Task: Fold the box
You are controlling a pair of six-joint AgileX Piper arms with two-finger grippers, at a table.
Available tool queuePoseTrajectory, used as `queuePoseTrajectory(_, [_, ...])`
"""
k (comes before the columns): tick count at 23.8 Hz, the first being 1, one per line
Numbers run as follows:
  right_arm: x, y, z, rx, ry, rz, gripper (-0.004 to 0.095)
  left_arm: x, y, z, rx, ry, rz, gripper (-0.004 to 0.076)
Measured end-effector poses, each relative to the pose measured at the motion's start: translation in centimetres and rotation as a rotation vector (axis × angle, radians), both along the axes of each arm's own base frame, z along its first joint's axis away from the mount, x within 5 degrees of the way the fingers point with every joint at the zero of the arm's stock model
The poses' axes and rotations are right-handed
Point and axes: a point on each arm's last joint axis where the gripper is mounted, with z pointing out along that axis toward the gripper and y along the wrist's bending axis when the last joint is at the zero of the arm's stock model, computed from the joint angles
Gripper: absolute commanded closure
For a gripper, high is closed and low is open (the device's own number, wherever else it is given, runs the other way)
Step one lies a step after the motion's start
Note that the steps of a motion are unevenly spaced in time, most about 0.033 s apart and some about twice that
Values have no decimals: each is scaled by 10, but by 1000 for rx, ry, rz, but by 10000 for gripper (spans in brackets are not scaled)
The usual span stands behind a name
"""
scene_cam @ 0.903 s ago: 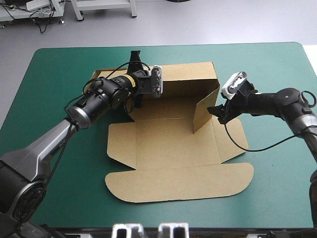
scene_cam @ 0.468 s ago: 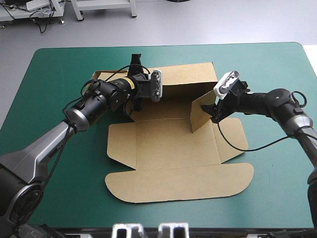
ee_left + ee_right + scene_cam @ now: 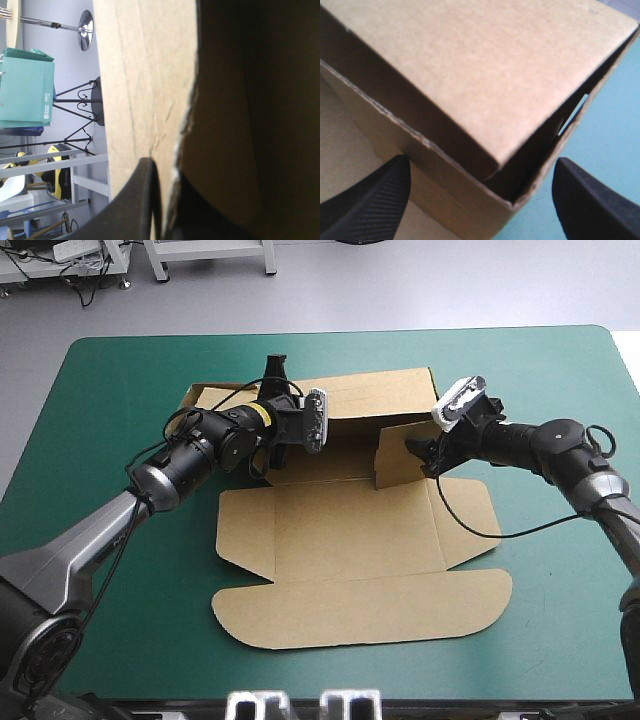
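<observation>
Teal-green cover runs under everything on the desk (image 3: 110,380), and the box (image 3: 340,530) lies at its middle, partly raised. Its base and the long front flap (image 3: 360,610) with rounded corners lie flat toward the near edge. The back wall (image 3: 375,395) stands upright along the far side. The right wall (image 3: 400,455) is raised too and leans in over the base, with a side tab (image 3: 465,525) flat on the cover just beside it.

The left gripper (image 3: 160,172) is at the box's left end, by the back wall. In the left wrist view one black finger lies against a sheet of board whose rough edge runs right at the fingertip, so the gripper is clamped on the box. A left tab (image 3: 205,397) lies flat outside that corner.

The right gripper (image 3: 424,454) is at the outer face of the right wall, its fingers spread wide. In the right wrist view a corner of raised board sits ahead between them, one panel folded in over another with a dark gap beneath. Whether the fingers touch the wall cannot be told.
</observation>
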Motion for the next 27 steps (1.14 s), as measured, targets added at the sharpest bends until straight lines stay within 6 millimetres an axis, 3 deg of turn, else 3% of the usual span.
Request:
queuePoseTrajectory(5, [1, 1, 1, 9, -8, -15, 220, -2, -4, -1, -5, -12, -13, 733])
queuePoseTrajectory(8, [2, 3, 1, 10, -18, -26, 293, -4, -7, -2, -9, -12, -23, 733])
queuePoseTrajectory(10, [2, 4, 1, 9, -22, -35, 388, -5, -8, -2, -15, -9, -21, 733])
queuePoseTrajectory(13, [4, 3, 1, 22, -19, -69, 632, -5, -9, -2, -33, 2, -7, 733])
queuePoseTrajectory(17, [6, 0, 2, 21, -26, -99, 846, -5, -9, -2, -54, -1, 0, 706])
queuePoseTrajectory(18, [6, 0, 2, 24, -25, -105, 926, -5, -10, -2, -56, -4, 0, 644])
queuePoseTrajectory(19, [6, -1, 3, 29, -26, -119, 924, -5, -10, -2, -63, 0, 3, 608])
queuePoseTrajectory(23, [11, -5, 2, 42, -39, -196, 925, -13, -19, -1, -123, 95, 13, 194])
queuePoseTrajectory(25, [13, -8, 3, 41, -52, -240, 925, -21, -24, -1, -137, 144, 3, 120])
queuePoseTrajectory(27, [15, -11, 4, 38, -69, -280, 926, -31, -29, 4, -155, 174, -14, 122])
